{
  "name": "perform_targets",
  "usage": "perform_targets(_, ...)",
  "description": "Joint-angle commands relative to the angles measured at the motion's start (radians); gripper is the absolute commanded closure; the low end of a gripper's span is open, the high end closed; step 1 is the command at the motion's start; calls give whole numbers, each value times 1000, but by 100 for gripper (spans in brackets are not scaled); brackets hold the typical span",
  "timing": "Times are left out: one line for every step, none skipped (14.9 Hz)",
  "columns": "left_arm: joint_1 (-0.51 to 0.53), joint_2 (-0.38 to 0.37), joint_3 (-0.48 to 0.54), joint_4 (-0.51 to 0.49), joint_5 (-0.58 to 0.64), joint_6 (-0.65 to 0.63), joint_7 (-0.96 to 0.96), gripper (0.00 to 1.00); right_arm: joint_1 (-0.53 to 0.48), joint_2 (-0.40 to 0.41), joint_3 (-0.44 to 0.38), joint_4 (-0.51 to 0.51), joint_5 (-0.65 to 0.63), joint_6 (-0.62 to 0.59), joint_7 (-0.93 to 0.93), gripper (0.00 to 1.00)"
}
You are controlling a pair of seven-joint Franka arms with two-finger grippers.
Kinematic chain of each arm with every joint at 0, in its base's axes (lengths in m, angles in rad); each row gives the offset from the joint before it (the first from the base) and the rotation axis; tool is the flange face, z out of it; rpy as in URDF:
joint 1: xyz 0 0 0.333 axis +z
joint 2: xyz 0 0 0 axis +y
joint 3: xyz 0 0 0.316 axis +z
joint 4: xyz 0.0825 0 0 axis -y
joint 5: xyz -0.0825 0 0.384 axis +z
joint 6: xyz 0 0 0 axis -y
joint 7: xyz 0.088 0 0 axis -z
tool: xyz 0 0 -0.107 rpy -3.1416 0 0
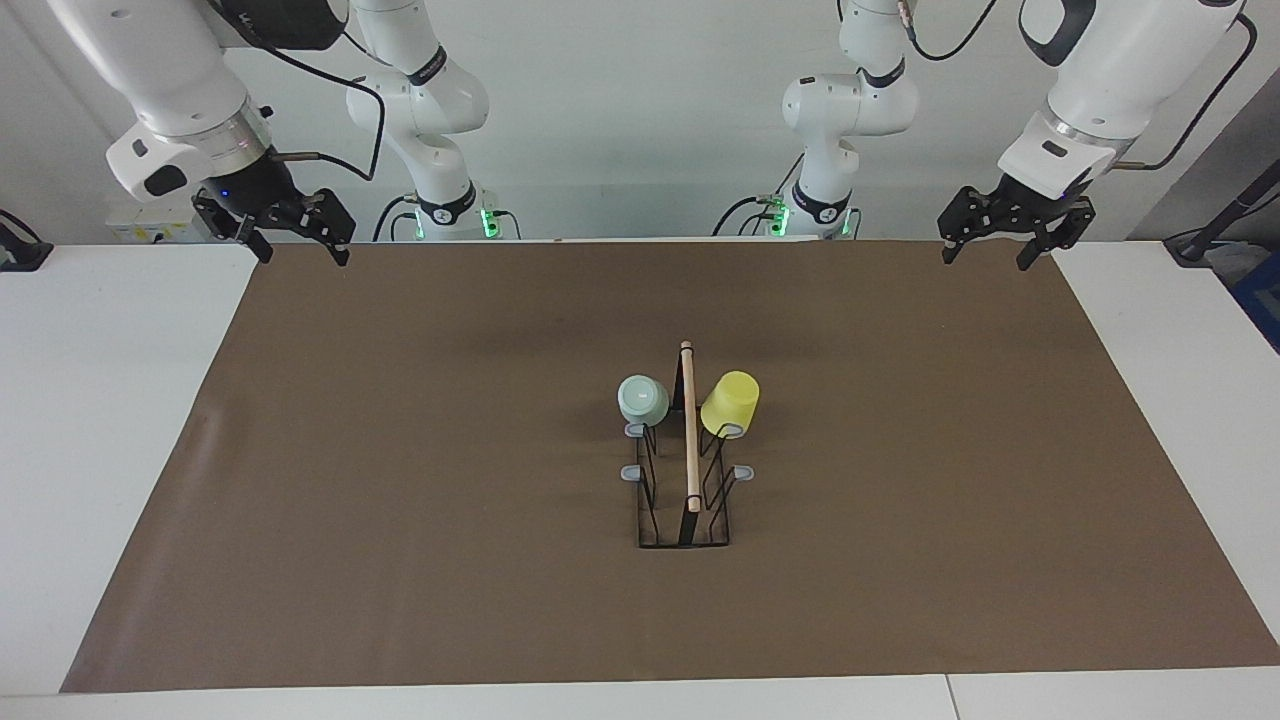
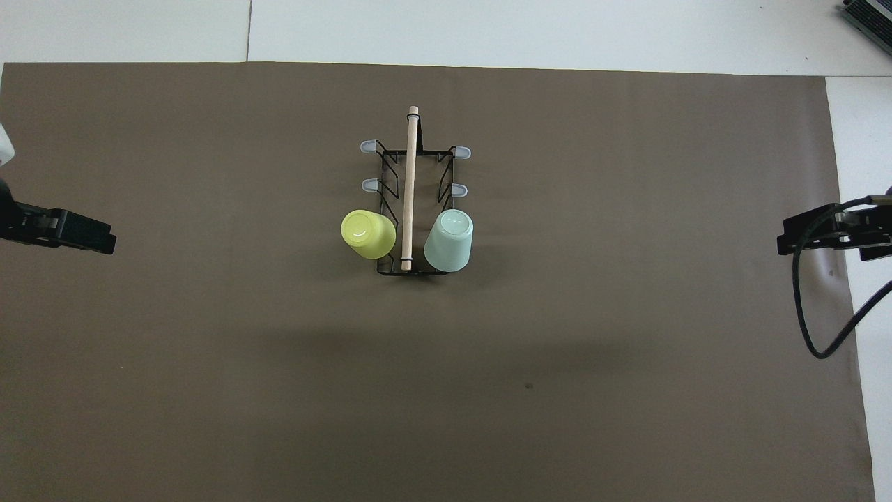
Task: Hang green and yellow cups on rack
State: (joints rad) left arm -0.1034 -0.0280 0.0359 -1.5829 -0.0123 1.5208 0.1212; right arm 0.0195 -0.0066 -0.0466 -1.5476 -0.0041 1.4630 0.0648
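The black wire rack (image 1: 689,440) with its wooden rod stands mid-table; it also shows in the overhead view (image 2: 409,181). The yellow cup (image 1: 731,403) hangs upside down on the prong nearest the robots on the left arm's side, also seen from overhead (image 2: 368,234). The mint green cup (image 1: 643,399) hangs upside down on the matching prong on the right arm's side, also seen from overhead (image 2: 449,240). My left gripper (image 1: 987,258) is open and empty, raised over the mat's side edge at its own end. My right gripper (image 1: 303,255) is open and empty over the opposite side edge.
A brown mat (image 1: 400,450) covers most of the white table (image 1: 100,400). Several grey-tipped prongs (image 1: 632,472) farther from the robots hold nothing. A black cable (image 2: 808,314) hangs by the right gripper (image 2: 801,237). The left gripper (image 2: 83,233) shows at the overhead view's edge.
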Motion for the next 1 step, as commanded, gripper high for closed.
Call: perform_targets(-9, -1, 10, 0, 2, -4, -11, 0, -4, -10, 7, -9, -14, 14, -2, 0)
